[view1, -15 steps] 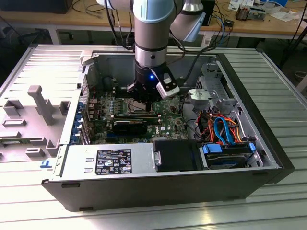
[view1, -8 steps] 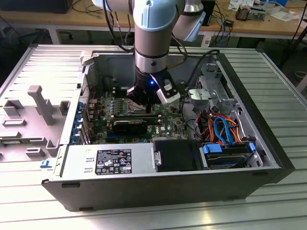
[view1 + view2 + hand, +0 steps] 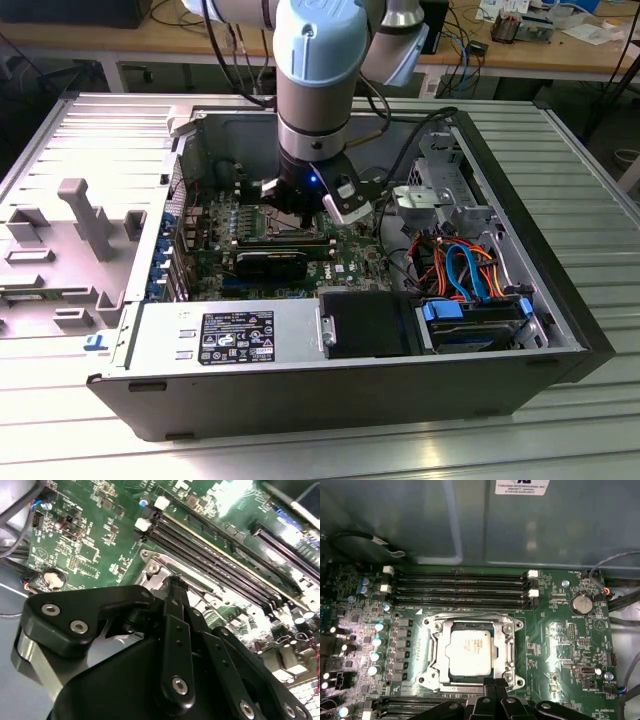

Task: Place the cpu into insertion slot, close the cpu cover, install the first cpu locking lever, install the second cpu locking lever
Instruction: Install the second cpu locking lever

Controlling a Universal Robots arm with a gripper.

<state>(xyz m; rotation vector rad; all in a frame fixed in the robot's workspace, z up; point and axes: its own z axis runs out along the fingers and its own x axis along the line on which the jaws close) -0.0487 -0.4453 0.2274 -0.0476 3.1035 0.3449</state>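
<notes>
While the cpu [image 3: 471,651] lies flat in the insertion slot [image 3: 451,672], the silver cpu cover [image 3: 508,652] is down around it, framing its metal top; the gripper [image 3: 489,684] hangs just above the socket's edge, fingers pressed together, grasping nothing. Long black memory slots [image 3: 460,587] run beside the socket on the green motherboard [image 3: 565,645], inside the open computer case [image 3: 560,290].

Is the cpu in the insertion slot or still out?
In. The cpu lies flat inside the insertion slot, with the cpu cover framing it.
</notes>
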